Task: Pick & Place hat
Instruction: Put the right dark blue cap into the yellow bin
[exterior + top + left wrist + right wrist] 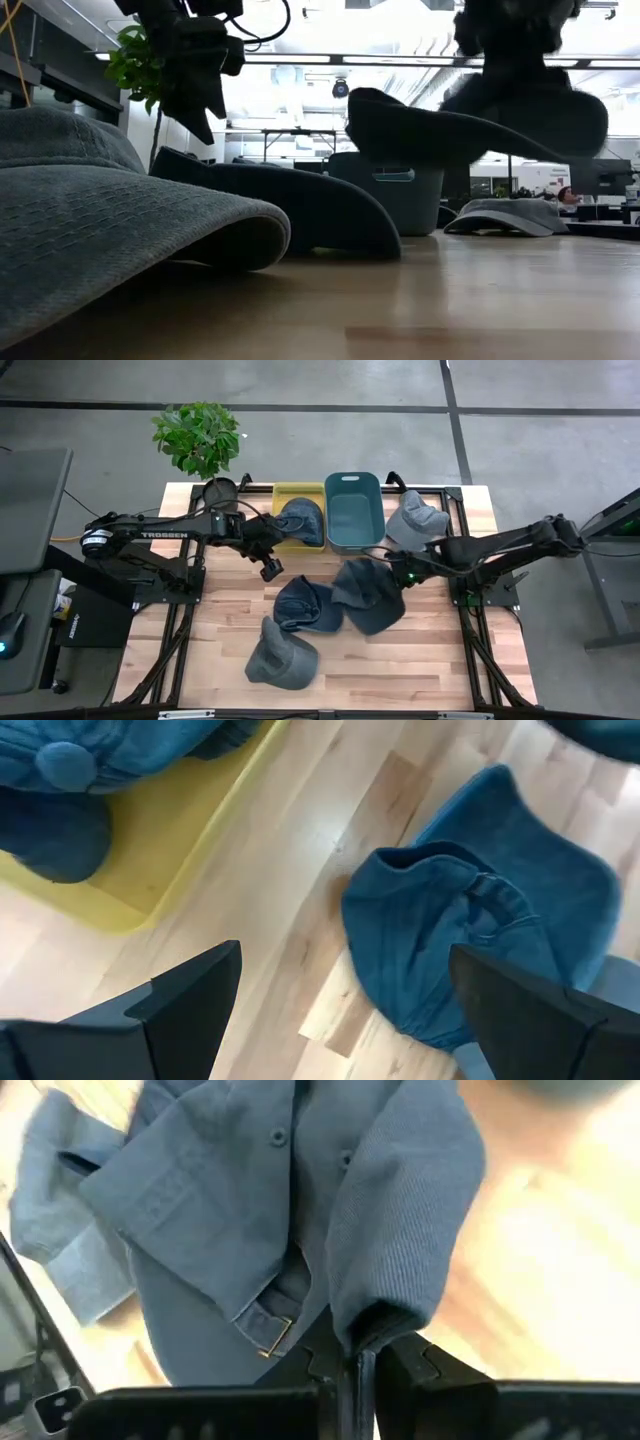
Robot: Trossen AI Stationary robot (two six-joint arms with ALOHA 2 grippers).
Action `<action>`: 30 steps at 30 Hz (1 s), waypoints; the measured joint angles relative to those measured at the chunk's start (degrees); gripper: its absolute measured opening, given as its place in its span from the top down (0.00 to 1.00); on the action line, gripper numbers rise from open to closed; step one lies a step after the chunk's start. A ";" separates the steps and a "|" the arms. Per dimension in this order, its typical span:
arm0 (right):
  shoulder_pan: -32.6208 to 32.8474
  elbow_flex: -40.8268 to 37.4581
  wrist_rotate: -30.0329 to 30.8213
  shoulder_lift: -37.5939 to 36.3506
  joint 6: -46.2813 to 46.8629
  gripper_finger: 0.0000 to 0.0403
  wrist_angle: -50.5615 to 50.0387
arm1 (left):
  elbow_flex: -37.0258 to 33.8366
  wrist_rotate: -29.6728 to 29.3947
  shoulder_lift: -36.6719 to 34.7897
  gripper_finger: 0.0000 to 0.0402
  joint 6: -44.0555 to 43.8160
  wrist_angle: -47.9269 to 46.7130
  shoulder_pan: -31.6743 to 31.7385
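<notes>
Hat (368, 596) — your right gripper (392, 572) has pinched its edge and holds it clear of the table, at the teal bin's (353, 510) 6 o'clock. One hat (301, 520) already sits in the yellow bin (284, 492); three wait. Your left gripper (268, 567) hovers wide — empty.

Matt cloth hat (300, 1210), wooden table (400, 660)

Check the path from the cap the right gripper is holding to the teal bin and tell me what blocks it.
Nothing visible blocks it. The right gripper is shut on the dark cap, lifted clear of the table in the low view. The teal bin is open-topped, with bare wood between; the grey cap lies beside the bin.
</notes>
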 joint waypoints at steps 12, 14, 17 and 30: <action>5.76 15.95 33.33 0.03 -21.76 0.95 -11.44 | 0.00 10.05 0.00 0.12 -4.09 14.65 0.00; 5.96 16.96 37.66 0.03 -25.73 0.95 -11.41 | 0.00 10.73 0.02 0.12 -5.18 17.09 0.00; 5.96 17.78 43.17 0.03 -30.76 0.95 -11.37 | 0.00 11.98 0.02 0.12 -6.20 20.25 0.00; 5.76 17.87 54.97 0.03 -55.35 0.95 -2.84 | 0.00 16.25 0.02 0.12 -11.12 41.93 0.13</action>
